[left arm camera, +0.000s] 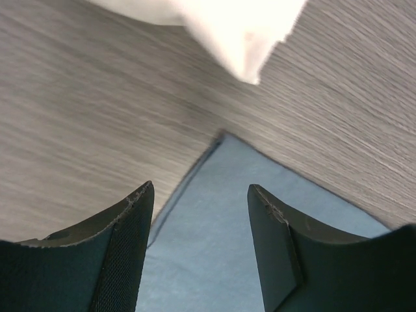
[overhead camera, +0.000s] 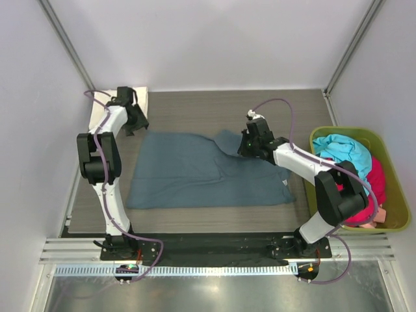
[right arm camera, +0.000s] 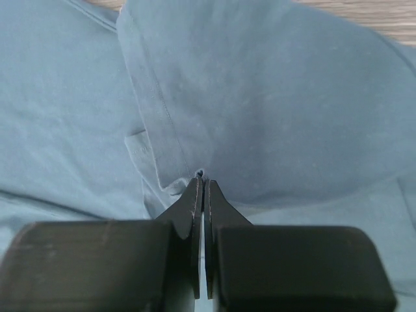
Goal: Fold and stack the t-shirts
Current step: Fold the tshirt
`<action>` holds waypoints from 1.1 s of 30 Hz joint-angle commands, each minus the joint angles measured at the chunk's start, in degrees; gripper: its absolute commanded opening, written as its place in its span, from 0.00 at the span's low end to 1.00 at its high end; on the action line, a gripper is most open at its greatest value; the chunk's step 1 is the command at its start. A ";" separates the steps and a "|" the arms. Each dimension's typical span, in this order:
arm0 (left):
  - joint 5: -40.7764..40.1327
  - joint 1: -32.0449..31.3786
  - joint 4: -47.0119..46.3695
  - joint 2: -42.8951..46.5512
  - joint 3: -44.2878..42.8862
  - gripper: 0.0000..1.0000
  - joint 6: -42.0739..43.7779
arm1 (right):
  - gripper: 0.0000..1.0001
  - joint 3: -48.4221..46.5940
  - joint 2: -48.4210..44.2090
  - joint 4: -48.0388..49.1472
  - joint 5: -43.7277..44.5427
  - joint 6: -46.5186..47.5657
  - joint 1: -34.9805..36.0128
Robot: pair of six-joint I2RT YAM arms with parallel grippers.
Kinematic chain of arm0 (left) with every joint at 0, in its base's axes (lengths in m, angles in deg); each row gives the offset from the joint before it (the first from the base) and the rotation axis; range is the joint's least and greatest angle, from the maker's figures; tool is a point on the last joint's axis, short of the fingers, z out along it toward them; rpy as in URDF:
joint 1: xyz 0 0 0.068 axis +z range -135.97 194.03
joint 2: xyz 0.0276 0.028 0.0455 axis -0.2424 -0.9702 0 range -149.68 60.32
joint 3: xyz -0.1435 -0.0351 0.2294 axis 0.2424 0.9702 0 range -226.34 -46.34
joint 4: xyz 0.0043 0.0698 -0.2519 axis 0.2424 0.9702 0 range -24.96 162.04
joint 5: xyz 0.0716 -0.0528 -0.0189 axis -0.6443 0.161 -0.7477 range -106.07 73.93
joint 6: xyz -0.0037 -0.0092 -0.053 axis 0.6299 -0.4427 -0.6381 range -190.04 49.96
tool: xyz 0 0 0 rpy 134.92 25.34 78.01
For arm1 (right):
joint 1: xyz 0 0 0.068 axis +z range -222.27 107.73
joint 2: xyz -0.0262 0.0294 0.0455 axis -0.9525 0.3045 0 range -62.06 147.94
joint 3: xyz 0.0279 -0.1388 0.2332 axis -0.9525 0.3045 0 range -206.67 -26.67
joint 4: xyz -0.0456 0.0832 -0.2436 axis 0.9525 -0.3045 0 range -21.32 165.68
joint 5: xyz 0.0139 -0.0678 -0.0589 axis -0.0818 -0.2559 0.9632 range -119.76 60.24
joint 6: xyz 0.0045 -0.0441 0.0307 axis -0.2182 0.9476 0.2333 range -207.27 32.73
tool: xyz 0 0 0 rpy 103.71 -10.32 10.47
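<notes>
A dark slate-blue t-shirt (overhead camera: 195,172) lies spread flat across the middle of the table. My left gripper (overhead camera: 132,123) hovers open over its back-left corner (left arm camera: 234,166), and the cloth shows between the fingers (left arm camera: 133,221), which are apart. My right gripper (overhead camera: 244,148) is shut on a raised fold of the same shirt (right arm camera: 273,97) at its back-right part, with a pinch of fabric at the fingertips (right arm camera: 203,182). A folded cream-white t-shirt (overhead camera: 140,97) lies at the back left, just beyond my left gripper (left arm camera: 200,192), and its corner (left arm camera: 240,32) shows in the left wrist view.
An olive-green bin (overhead camera: 396,195) stands at the right edge of the table, holding a turquoise t-shirt (overhead camera: 341,149) and a pink-red one (overhead camera: 377,179). White walls close in the table at the back and sides.
</notes>
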 commanded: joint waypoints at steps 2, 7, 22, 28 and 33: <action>-1.38 -0.99 -3.74 -1.70 -1.32 0.59 2.27 | 0.01 2.53 -7.19 3.68 1.49 -0.92 -0.24; -0.67 -1.60 -4.27 -5.30 -2.55 0.56 2.88 | 0.01 5.17 -10.26 3.86 2.20 -1.44 -0.33; -0.77 -1.69 -4.97 -8.30 -3.44 0.48 6.57 | 0.01 9.74 -13.70 3.95 2.81 -2.50 -0.24; 1.35 -4.50 -6.03 -7.95 -2.29 0.44 8.16 | 0.01 9.48 -13.61 3.77 3.43 -2.59 -0.24; 2.14 -4.85 -6.21 -8.21 -2.46 0.35 8.77 | 0.01 9.57 -14.05 3.24 4.30 -2.15 -0.24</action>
